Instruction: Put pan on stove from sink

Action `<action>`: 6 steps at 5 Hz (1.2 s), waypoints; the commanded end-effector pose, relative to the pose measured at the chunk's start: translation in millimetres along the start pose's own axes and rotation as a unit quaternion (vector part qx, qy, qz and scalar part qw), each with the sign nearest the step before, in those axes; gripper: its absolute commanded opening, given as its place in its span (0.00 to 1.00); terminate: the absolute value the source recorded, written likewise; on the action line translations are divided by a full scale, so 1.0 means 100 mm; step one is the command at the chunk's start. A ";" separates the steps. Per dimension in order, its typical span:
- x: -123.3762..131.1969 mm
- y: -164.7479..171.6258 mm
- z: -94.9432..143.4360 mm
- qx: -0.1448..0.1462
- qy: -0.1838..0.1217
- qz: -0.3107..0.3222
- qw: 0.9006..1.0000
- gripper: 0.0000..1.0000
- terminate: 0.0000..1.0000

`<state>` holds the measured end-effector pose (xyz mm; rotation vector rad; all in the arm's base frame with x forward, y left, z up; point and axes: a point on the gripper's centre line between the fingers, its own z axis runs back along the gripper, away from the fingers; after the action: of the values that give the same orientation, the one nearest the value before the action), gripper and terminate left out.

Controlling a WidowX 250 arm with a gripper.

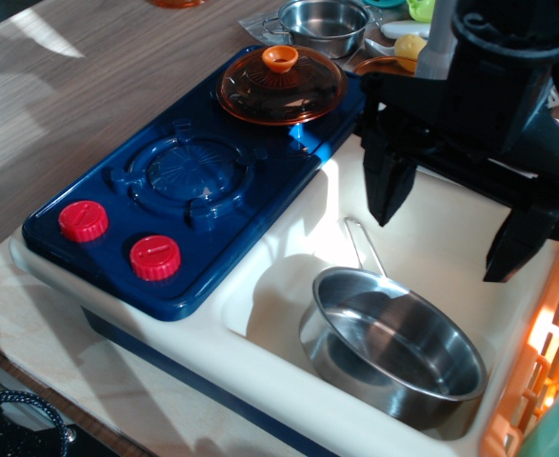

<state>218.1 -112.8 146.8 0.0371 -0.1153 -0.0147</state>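
Steel is what you meet first: the pan point(393, 345) sits in the sink point(279, 286), in the basin's near end, tilted a little with its near rim low against the basin wall. Take the pan as your landmark. Its thin wire handle point(363, 248) runs from the far rim away from you, leaning slightly left, so the long axis points from the near edge of the basin toward the far end.

Left of the pan, across the sink's rim, lies the stove point(193, 181). Its near burner point(189, 173) is bare, with two red knobs point(119, 238) nearer still. The far burner carries an orange lid point(281, 84), so by my reading the near burner is where you are headed.

Beyond the pan and above it hangs the gripper point(446, 224), its two dark fingers point(387, 181) spread wide and holding nothing. The opening stands over the far half of the basin, just beyond the pan's far rim and to the right of the handle's tip, clear of both.

So the pan lies toward you and below the jaws. You would likely need to come down and back toward the near side to take the rim, or shift left for the handle. The handle is thin and the wall shiny; a slip looks possible.

Farther off, past the stove, stands a small steel pot point(325, 24).
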 end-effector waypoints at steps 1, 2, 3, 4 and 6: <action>0.00 0.00 0.00 0.000 0.000 0.000 1.000 1.00 0.00; -0.07 0.05 -0.01 0.028 -0.006 0.049 0.998 1.00 0.00; -0.18 0.13 -0.01 0.059 -0.016 0.094 0.994 1.00 0.00; -0.27 0.19 -0.02 0.074 -0.021 0.129 0.989 1.00 0.00; -0.41 0.31 -0.19 0.061 -0.012 0.174 0.983 1.00 0.00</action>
<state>174.1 -77.6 110.7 0.1424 -0.1102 0.3492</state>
